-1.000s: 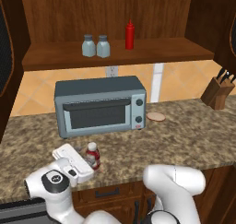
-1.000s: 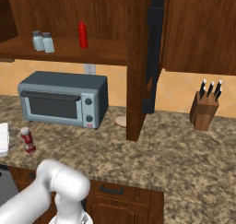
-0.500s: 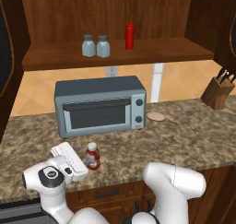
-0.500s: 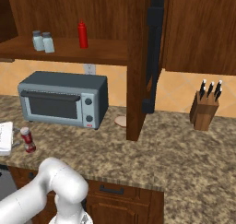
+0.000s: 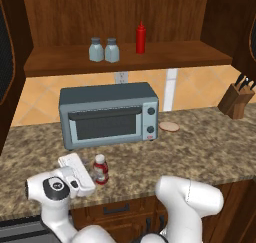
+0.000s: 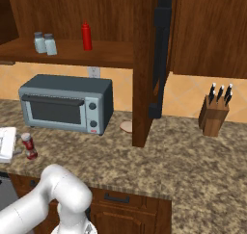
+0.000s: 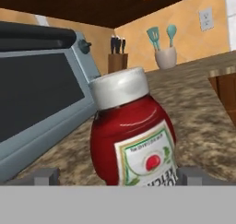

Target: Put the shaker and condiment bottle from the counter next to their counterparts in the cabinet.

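— condiment bottle (image 7: pixel 131 135): where?
— on the counter (image 5: pixel 200 152) in front of the toaster oven (image 5: pixel 107 114), between the gripper (image 7: pixel 117 176) fingertips, which stand spread, not touching it
— shakers?
— both shakers (image 5: pixel 104 50) on the cabinet (image 5: pixel 130 57) shelf beside the squeeze bottle (image 5: pixel 141 38)

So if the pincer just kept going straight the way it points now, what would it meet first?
The condiment bottle, standing upright on the counter between the open pincer fingertips. Beyond it, probably the toaster oven, though depth is unclear.
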